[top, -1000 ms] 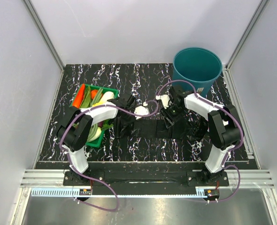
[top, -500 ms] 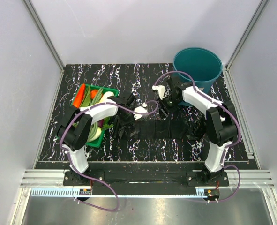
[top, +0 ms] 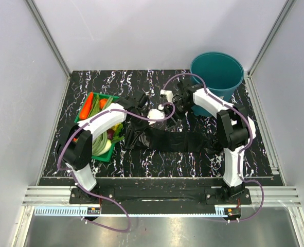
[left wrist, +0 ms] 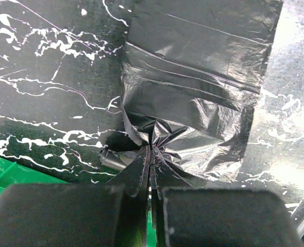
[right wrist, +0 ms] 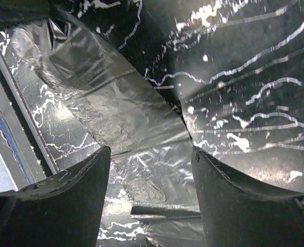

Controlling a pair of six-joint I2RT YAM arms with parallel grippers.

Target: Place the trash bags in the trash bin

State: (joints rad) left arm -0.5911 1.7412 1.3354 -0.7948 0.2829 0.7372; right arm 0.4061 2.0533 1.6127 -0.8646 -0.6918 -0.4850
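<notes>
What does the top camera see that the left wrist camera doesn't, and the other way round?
Only the top view shows the bin, the veggies in the tray, and the right end effector. Only the left wrist view shows, close up, the left end effector shut on a puckered bit of the bag. Both show the black bag, the marbled table and some of the green tray.

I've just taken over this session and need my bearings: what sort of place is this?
Probably a lab test cell, not a real kitchen: bare white walls with aluminium framing, a marble-patterned tabletop, and staged props, a teal trash bin and a green vegetable tray.
</notes>
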